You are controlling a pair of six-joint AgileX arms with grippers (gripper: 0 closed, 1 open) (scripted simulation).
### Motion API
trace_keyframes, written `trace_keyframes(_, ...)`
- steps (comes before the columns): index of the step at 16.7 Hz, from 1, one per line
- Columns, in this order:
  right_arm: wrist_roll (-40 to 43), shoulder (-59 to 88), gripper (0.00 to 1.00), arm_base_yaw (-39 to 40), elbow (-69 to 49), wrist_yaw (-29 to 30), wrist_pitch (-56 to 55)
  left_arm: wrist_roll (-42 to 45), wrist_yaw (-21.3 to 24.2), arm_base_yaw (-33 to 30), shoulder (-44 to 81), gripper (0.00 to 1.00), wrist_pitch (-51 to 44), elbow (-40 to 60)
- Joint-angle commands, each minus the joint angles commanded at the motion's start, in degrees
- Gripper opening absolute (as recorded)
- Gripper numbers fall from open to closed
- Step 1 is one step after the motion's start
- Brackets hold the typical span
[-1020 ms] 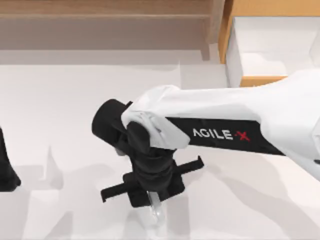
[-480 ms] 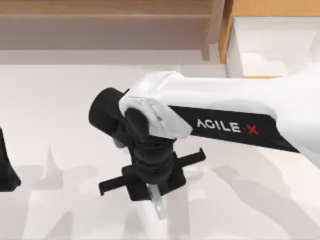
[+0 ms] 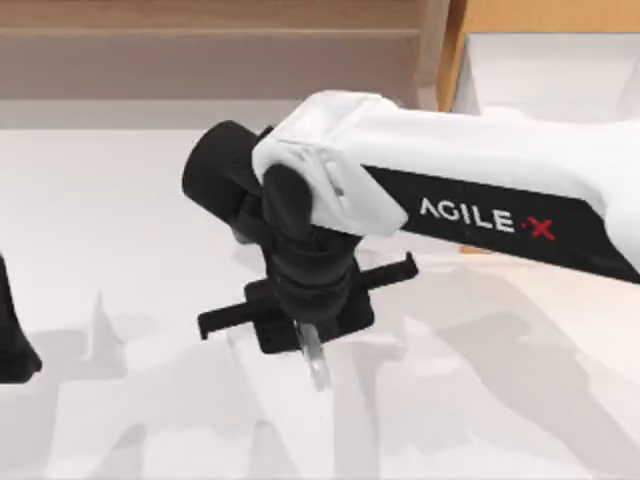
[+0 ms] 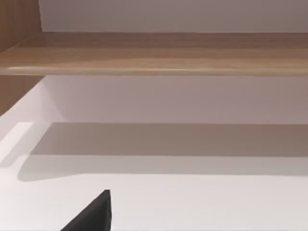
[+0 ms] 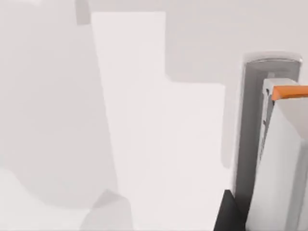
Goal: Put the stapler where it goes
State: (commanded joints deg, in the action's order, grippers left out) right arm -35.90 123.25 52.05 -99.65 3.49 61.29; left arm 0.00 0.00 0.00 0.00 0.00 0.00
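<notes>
Stapler (image 3: 317, 362) hangs pale and slim from the right gripper (image 3: 312, 345) over mid-table, its tip pointing toward 6 o'clock; the black fingers are clamped on it (its orange-tipped body (image 5: 274, 159) fills one side of the right wrist view). Bare white table (image 3: 130, 230) lies open all round. At 9 o'clock the left arm (image 3: 12, 340) sits parked. Farther, at 12 o'clock, runs a wooden shelf edge (image 3: 200, 30); a white-lined box (image 3: 540, 90) stands at 2 o'clock.

A white table (image 3: 120, 220) (pale throughout) meets a wooden shelf (image 3: 200, 40); a wood-edged white box (image 3: 540, 70) sits top right.
</notes>
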Motion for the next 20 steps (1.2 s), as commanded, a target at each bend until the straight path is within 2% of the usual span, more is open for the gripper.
trace_keyframes(5, 2.7, -5.1, 0.0, -10.6, -12.3, 9.6, 3.5, 0.0, 0.0, 0.0, 0.0, 1.0, 0.0, 0.0)
trace_keyframes(9, 9.0, -2.5, 0.0, -22.4, -20.8, 11.5, 7.7, 0.0, 0.0, 0.0, 0.0, 1.0, 0.0, 0.0)
trace_keyframes(12, 15.2, 2.1, 0.0, -32.6, -25.0, 9.0, 9.8, 0.0, 0.0, 0.0, 0.0, 1.0, 0.0, 0.0)
trace_keyframes(15, 21.3, 8.4, 0.0, -40.6, -26.3, 4.2, 11.3, 0.0, 0.0, 0.0, 0.0, 1.0, 0.0, 0.0)
trace_keyframes(20, 27.0, 16.7, 0.0, -44.2, -25.0, -2.8, 13.1, 0.0, 0.0, 0.0, 0.0, 1.0, 0.0, 0.0)
